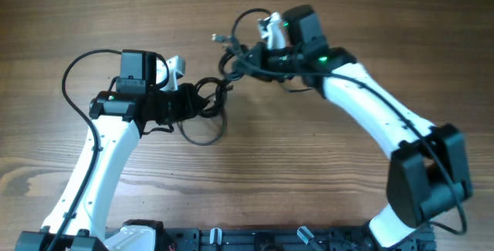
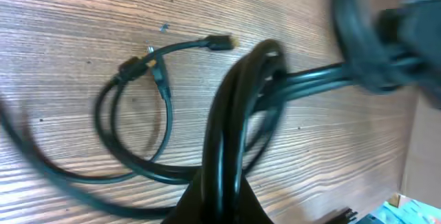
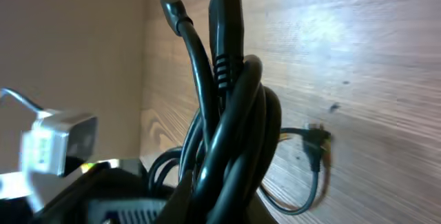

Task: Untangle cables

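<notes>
On the left, the left gripper [image 1: 187, 100] points toward the middle of the wooden table [image 1: 309, 174], its jaws closed tight on the cables [image 1: 230, 67]. In its wrist view a thick bunch of black cords rises straight out from between the jaws at the bottom edge. The bunch arches over and runs off toward the upper right. Just beyond the gripper's tip, part of the same bundle hangs above the wood as a loose ring. A thinner cord curls inside the ring, and one plug end [image 2: 222, 43] lies at its upper right.

From there the cords cross the short gap between the two arms, seemingly raised off the wood, and run up and rightward to the right gripper [image 1: 245, 58]. That gripper faces left, toward the other one. Its jaws appear closed around the far part of the bundle. Its wrist view shows several cords packed together coming up from the grip, and two of them end in plugs that stick out past it. In the overhead view a silvery plug [image 1: 219, 39] pokes out just left of and above this gripper.
</notes>
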`<state>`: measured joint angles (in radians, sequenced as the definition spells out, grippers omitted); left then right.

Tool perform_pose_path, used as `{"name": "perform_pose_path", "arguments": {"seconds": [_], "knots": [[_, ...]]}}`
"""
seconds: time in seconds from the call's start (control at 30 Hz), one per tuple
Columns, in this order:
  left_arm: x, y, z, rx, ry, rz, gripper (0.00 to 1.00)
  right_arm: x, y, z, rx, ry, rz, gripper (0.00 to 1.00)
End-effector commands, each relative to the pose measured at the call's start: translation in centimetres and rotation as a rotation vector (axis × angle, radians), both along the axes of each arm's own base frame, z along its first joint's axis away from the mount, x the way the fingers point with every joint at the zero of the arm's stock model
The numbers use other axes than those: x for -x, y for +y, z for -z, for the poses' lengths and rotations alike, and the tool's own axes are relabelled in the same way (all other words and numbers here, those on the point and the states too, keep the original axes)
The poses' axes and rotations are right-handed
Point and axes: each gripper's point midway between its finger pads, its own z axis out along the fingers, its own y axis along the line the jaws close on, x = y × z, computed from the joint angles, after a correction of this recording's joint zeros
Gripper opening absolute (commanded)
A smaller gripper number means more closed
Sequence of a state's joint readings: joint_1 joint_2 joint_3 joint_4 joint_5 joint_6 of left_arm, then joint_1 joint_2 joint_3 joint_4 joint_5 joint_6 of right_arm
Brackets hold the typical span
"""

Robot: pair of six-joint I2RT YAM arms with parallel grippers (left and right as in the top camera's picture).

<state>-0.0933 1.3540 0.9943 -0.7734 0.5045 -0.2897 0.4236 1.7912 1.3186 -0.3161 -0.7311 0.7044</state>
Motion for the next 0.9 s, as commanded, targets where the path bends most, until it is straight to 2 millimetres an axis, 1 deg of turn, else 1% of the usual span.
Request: {"name": "perform_pose_path", "arguments": {"seconds": [0.0, 0.03, 0.1, 0.17, 0.2, 0.23, 0.27, 0.3, 0.43, 0.5, 0.53, 0.57, 0.6, 0.67, 0.7, 0.73, 0.77, 0.83, 0.87], "knots": [[-0.4, 3.1, 0.8, -0.152, -0.011, -0.075, 0.04, -3.4, -7.2, -2.6, -0.026, -0.100, 0.077, 0.04], [-0.5, 3.4, 0.9, -0.170, -0.013, -0.083, 0.04, -3.3, -8.0, -2.5, -0.033, -0.098, 0.061, 0.05], [-0.8, 4.7, 1.2, -0.243, -0.018, -0.117, 0.04, -3.0, -9.5, -1.7, -0.002, -0.096, 0.051, 0.04], [-0.9, 5.8, 1.4, -0.303, -0.022, -0.145, 0.04, -2.7, -9.9, -1.3, 0.015, -0.087, 0.048, 0.04], [-1.0, 6.3, 1.5, -0.330, -0.024, -0.157, 0.04, -2.7, -10.1, -1.2, 0.015, -0.078, 0.053, 0.04], [-1.1, 7.3, 1.6, -0.376, -0.020, -0.199, 0.04, -2.9, -10.6, -1.3, 0.008, -0.075, 0.062, 0.04], [-1.0, 8.5, 1.8, -0.425, -0.007, -0.254, 0.04, -3.2, -11.3, -1.9, -0.027, -0.077, 0.067, 0.04], [-0.8, 8.8, 1.9, -0.444, 0.001, -0.260, 0.04, -3.5, -12.3, -2.2, -0.050, -0.074, 0.083, 0.04], [-0.5, 8.9, 2.2, -0.450, 0.015, -0.258, 0.04, -5.2, -18.4, -2.9, -0.093, -0.078, 0.204, 0.04], [-0.5, 8.9, 2.2, -0.450, 0.015, -0.257, 0.04, -5.6, -20.5, -3.1, -0.105, -0.080, 0.245, 0.04], [-0.5, 8.9, 2.2, -0.450, 0.015, -0.257, 0.04, -5.6, -20.9, -3.1, -0.110, -0.080, 0.252, 0.04], [-0.5, 8.8, 2.2, -0.449, 0.016, -0.257, 0.04, -5.5, -20.9, -3.1, -0.113, -0.073, 0.250, 0.05], [-0.5, 8.8, 2.2, -0.446, 0.016, -0.256, 0.04, -5.2, -20.3, -2.9, -0.111, -0.061, 0.236, 0.05], [-0.5, 8.7, 2.2, -0.434, 0.021, -0.271, 0.04, -4.0, -18.1, -2.2, -0.083, -0.051, 0.165, 0.05], [-0.5, 8.4, 2.1, -0.417, 0.020, -0.263, 0.04, -3.3, -16.9, -1.1, -0.022, -0.034, 0.142, 0.04], [-0.5, 8.3, 2.1, -0.415, 0.020, -0.262, 0.04, -3.0, -16.1, 0.0, 0.047, -0.025, 0.134, 0.04], [-0.5, 8.3, 2.1, -0.415, 0.021, -0.262, 0.04, -2.7, -15.3, 0.6, 0.091, -0.022, 0.125, 0.04], [-0.5, 8.3, 2.2, -0.411, 0.022, -0.260, 0.04, -2.1, -13.4, 1.0, 0.118, -0.026, 0.084, 0.05], [-0.5, 8.2, 2.2, -0.408, 0.022, -0.259, 0.04, -1.9, -12.9, 1.0, 0.122, -0.027, 0.071, 0.04]]}}
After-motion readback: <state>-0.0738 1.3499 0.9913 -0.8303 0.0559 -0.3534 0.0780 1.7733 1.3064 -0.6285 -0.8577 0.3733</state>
